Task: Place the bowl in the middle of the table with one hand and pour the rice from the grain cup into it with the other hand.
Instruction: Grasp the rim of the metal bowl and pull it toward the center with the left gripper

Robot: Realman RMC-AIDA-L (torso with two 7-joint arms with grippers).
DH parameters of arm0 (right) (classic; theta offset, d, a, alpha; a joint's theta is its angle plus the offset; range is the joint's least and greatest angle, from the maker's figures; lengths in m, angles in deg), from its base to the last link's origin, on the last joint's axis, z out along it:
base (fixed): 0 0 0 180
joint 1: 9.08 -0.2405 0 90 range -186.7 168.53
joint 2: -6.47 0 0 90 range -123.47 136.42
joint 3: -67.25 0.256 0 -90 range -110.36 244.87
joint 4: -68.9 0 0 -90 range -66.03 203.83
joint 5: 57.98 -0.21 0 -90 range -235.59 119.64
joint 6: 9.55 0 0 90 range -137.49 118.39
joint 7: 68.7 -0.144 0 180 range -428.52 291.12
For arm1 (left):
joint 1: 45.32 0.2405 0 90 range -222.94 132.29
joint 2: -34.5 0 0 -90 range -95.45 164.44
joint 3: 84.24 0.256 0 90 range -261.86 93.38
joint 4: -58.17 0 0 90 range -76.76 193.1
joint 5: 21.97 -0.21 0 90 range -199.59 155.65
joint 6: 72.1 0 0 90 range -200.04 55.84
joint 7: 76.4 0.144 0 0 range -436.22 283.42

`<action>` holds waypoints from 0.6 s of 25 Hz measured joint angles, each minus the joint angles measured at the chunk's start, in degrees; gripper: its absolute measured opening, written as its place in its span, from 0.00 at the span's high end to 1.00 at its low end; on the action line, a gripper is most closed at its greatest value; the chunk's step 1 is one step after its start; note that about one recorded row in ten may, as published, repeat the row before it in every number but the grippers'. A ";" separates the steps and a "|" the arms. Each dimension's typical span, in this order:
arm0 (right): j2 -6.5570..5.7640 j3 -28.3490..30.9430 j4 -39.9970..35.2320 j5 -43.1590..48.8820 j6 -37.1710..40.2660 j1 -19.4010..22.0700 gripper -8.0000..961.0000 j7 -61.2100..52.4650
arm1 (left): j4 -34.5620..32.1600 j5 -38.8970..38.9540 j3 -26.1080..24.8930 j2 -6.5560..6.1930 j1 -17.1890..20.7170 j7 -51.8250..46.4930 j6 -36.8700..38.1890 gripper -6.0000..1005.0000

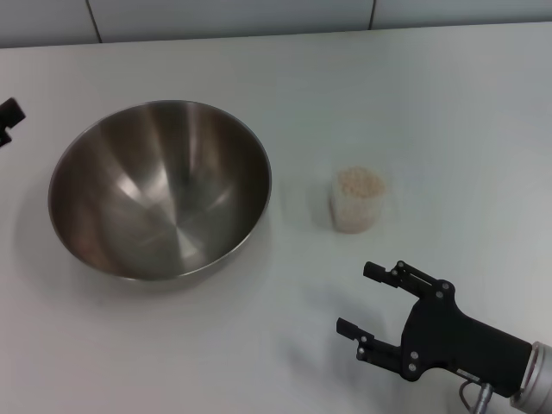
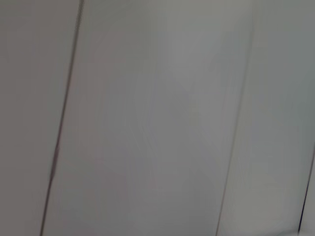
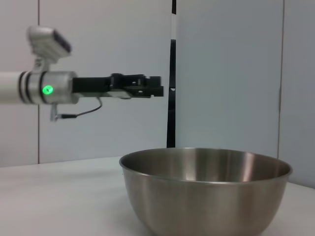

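Note:
The steel bowl stands empty on the white table, left of centre. The grain cup stands upright to its right, apart from it, full of rice. My right gripper is open and empty, low over the table, in front of the cup and short of it. My left gripper shows only as a black tip at the left edge, beyond the bowl's left side. In the right wrist view the bowl fills the foreground and the left gripper hovers above and behind it, holding nothing.
The wall panels rise behind the table's far edge. The left wrist view shows only these grey panels. Bare tabletop lies to the right of the cup and in front of the bowl.

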 joint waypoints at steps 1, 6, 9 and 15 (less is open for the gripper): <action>-0.01 0.05 0.05 -0.03 0.00 0.00 0.21 0.00 | -3.90 -0.33 4.17 -0.06 -0.20 -4.34 -2.78 0.14; -0.01 0.12 0.40 -0.10 0.01 -0.11 0.21 0.00 | -17.33 -2.43 23.27 -0.02 1.06 -18.55 -12.49 0.14; -0.02 0.12 0.66 -0.12 0.00 -0.13 0.21 0.00 | -20.60 -4.43 28.36 -0.10 1.27 -22.46 -14.63 0.14; -0.05 0.08 0.85 -0.13 0.19 0.10 0.21 0.00 | -26.87 -13.65 40.17 0.11 0.89 -30.56 -20.07 0.14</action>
